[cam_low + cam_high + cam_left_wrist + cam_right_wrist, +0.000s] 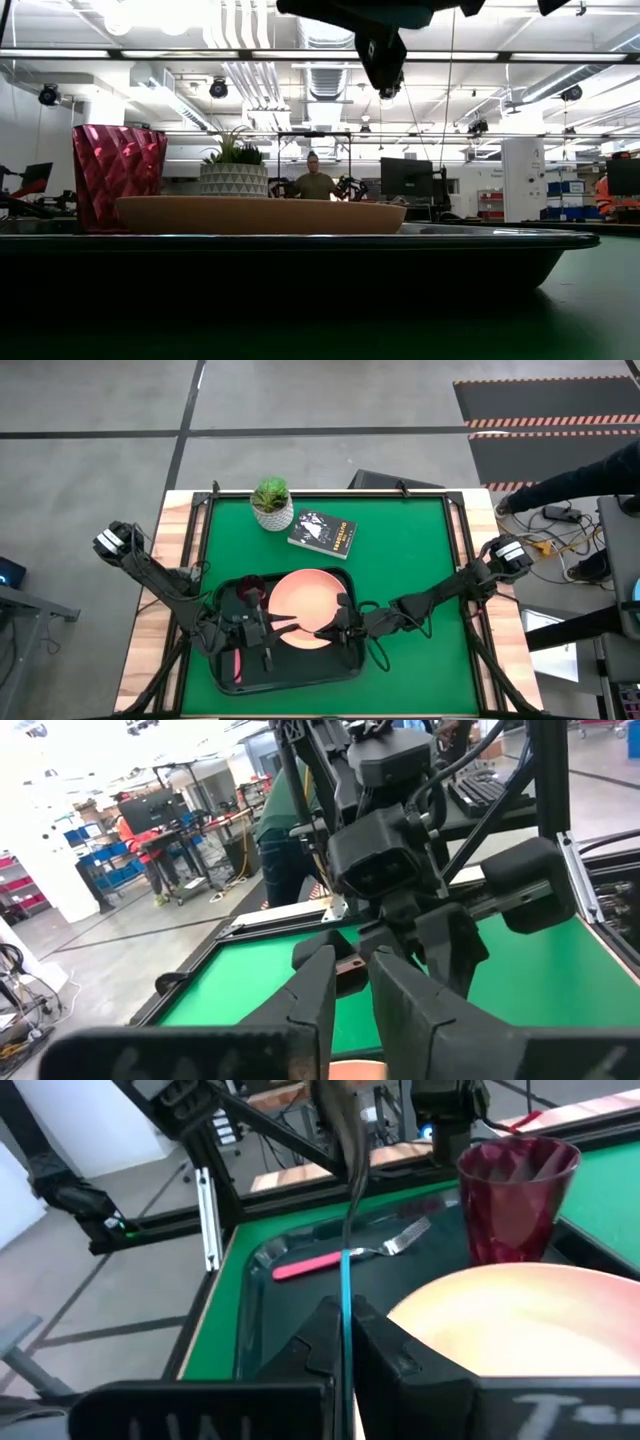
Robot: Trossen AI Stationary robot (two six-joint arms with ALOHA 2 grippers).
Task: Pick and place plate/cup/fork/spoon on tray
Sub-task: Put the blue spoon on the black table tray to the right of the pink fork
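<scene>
The black tray (pixel 340 665) lies at the table's near side. On it are the salmon-pink plate (pixel 305 605), the maroon cup (pixel 249 590) at its far left corner, and the pink-handled fork (pixel 335 1260) along its left side. My right gripper (pixel 345 1330) hovers over the plate's near rim (pixel 520 1315), shut on the blue-handled spoon (pixel 346 1280). My left gripper (pixel 352 982) hovers over the tray just left of the plate and faces the right gripper. Its fingers stand a narrow gap apart. I cannot tell whether it touches the spoon's bowl end. My right gripper pinches the spoon's blue handle (pixel 346 1305) between its two fingers. The fingers lie along the spoon, roughly level, coming from the table's right. The metal bowl end (pixel 335 1125) sticks out ahead of the fingertips toward the left arm. The spoon is lifted clear of tray and plate.
A white pot with a green plant (pixel 272 505) and a small black book (pixel 323 532) stand on the green mat beyond the tray. A person's leg (pixel 580 475) shows off the table's far right. Bare green mat (pixel 420 560) lies right of the tray.
</scene>
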